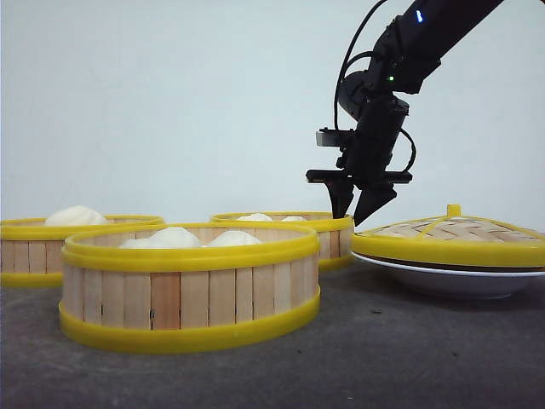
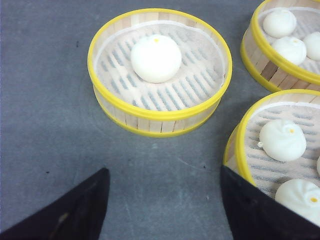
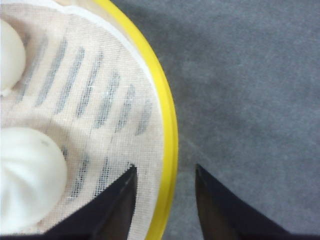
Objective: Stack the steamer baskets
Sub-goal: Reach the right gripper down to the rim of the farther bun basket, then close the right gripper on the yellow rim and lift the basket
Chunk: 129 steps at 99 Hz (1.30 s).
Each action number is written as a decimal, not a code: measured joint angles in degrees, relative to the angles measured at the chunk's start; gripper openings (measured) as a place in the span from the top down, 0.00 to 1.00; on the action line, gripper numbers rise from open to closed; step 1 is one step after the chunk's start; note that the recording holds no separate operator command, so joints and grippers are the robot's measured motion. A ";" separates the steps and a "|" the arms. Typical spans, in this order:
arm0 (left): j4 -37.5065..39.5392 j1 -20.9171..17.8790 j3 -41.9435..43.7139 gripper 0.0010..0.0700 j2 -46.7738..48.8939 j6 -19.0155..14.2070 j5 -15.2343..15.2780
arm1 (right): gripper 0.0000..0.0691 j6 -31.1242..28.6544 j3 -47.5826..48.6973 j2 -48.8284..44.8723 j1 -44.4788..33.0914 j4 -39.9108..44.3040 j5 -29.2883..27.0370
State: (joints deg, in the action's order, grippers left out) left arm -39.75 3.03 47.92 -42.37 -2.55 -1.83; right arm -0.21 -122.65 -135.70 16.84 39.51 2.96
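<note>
Three steamer baskets with white buns stand on the grey table: one at the front [image 1: 189,294], one at the back left [image 1: 30,256], one at the back centre [image 1: 330,243]. My right gripper [image 1: 352,217] hangs open just above the back centre basket's right rim. In the right wrist view the gripper [image 3: 165,167] straddles that yellow rim [image 3: 171,125], one finger over the cloth liner, the other outside. My left gripper [image 2: 165,172] is open over bare table, between a one-bun basket [image 2: 150,122] and another basket [image 2: 241,135]; a third basket [image 2: 260,67] lies beyond.
A domed woven lid [image 1: 451,232] with a yellow rim rests on a shallow white plate [image 1: 451,279] at the right, close beside the back centre basket. A plain white wall backs the table.
</note>
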 joint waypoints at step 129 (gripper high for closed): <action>0.09 0.00 0.00 0.40 0.00 1.49 0.02 | 0.97 -10.67 -32.98 -2.45 0.74 32.30 -1.77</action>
State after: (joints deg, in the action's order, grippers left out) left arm -39.66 3.03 47.92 -42.37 -1.06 -1.80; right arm -10.87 -155.63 -138.15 17.58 71.81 1.19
